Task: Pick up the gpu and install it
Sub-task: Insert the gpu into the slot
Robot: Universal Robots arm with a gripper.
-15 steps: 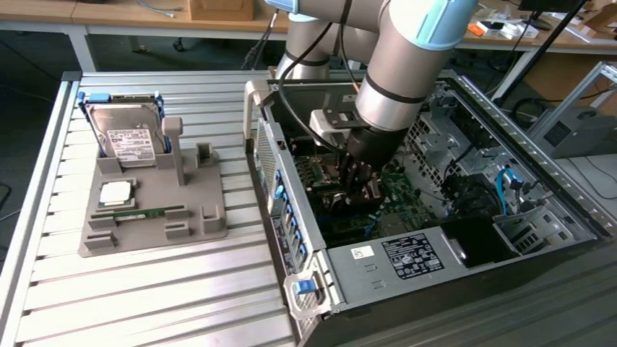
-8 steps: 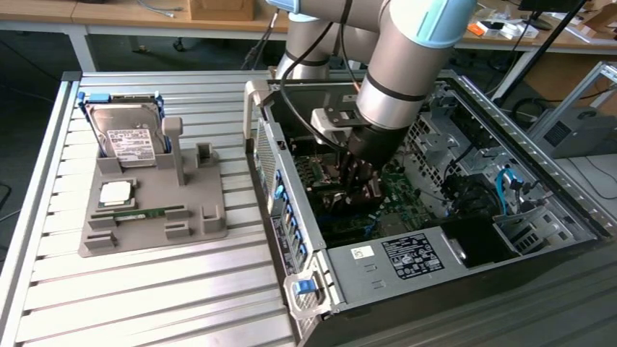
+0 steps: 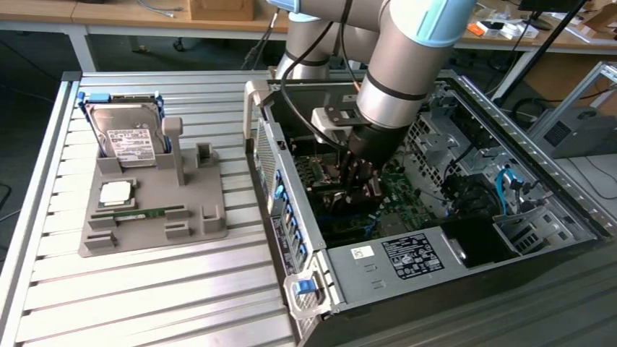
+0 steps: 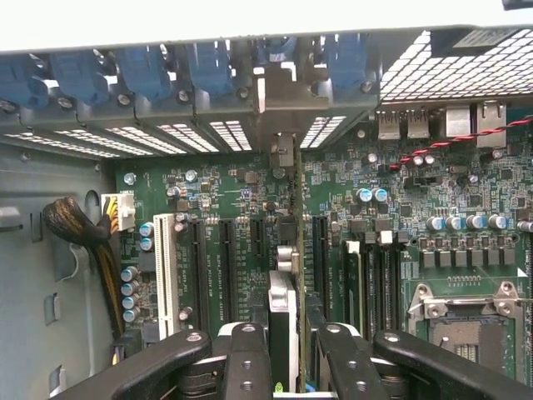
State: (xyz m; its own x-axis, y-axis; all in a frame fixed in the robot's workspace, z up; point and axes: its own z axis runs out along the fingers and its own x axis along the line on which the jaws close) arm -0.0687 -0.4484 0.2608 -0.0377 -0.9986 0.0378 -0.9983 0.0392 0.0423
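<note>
One grey moulded parts tray (image 3: pixel 154 224) lies on the ribbed aluminium table (image 3: pixel 144 303) at the exterior view's left. A silver hard drive with a white label and blue frame (image 3: pixel 126 134) stands upright in the tray's far slot. A small square silver chip (image 3: pixel 115 191) lies flat in the pocket just in front of it, and a narrow green RAM stick (image 3: pixel 143 214) lies in the groove nearer the camera.

Further toward the exterior view's right, the open black and silver computer case (image 3: pixel 405 260) lies on its side on the table, with a row of blue slot clips (image 3: pixel 289 217) along its near wall. The silver and light-blue robot arm (image 3: pixel 405 65) reaches down into the case, and the black gripper (image 3: pixel 362 177) is positioned just above the green motherboard (image 3: pixel 405 199).

In the wrist view, the black gripper fingers (image 4: pixel 250 358) stand at a narrow opening, closed on the gpu (image 4: pixel 283 308), a thin dark card seen edge-on with a silver metal edge. The card is upright, held between the fingers, and runs along the line of the black expansion slots (image 4: pixel 226 258) on the motherboard, toward the slotted rear panel of the case. Whether its lower edge is seated in a slot cannot be determined. A white expansion slot (image 4: pixel 165 262) lies beside the black ones, and the empty processor socket (image 4: pixel 466 321) lies on the other side of the card.
</note>
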